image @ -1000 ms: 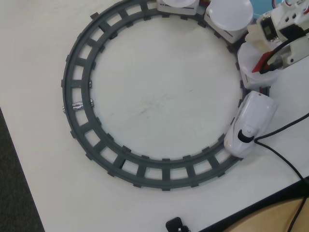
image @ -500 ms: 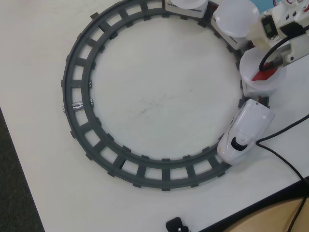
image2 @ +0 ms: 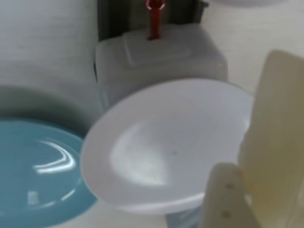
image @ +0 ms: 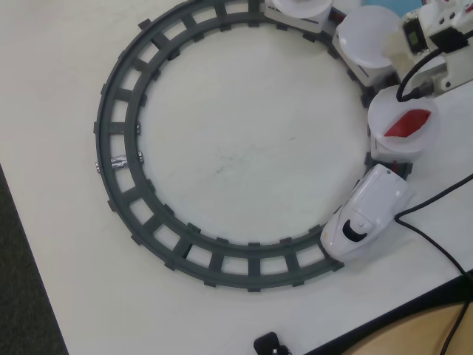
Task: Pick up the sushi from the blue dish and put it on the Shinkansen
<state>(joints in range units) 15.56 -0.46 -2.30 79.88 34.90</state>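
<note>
In the wrist view my gripper [image2: 247,190] enters from the lower right. Its pale finger [image2: 227,199] with two small dimples presses against the other, larger yellowish-cream finger, above the rim of an empty white plate [image2: 166,152] on a train car. The blue dish [image2: 33,171] lies at the left, and its visible part is bare. In the overhead view the Shinkansen [image: 366,214] stands nose-down at the track's lower right. The plate behind it [image: 388,107] carries a red piece [image: 405,122]. A further plate [image: 367,33] is partly under the arm [image: 436,33].
The dark grey circular track [image: 122,159] lies on the white table. A third plate [image: 303,6] and a sliver of the blue dish [image: 406,6] show at the top edge. A black cable [image: 436,248] runs along the right. The table's edge cuts across the lower right corner.
</note>
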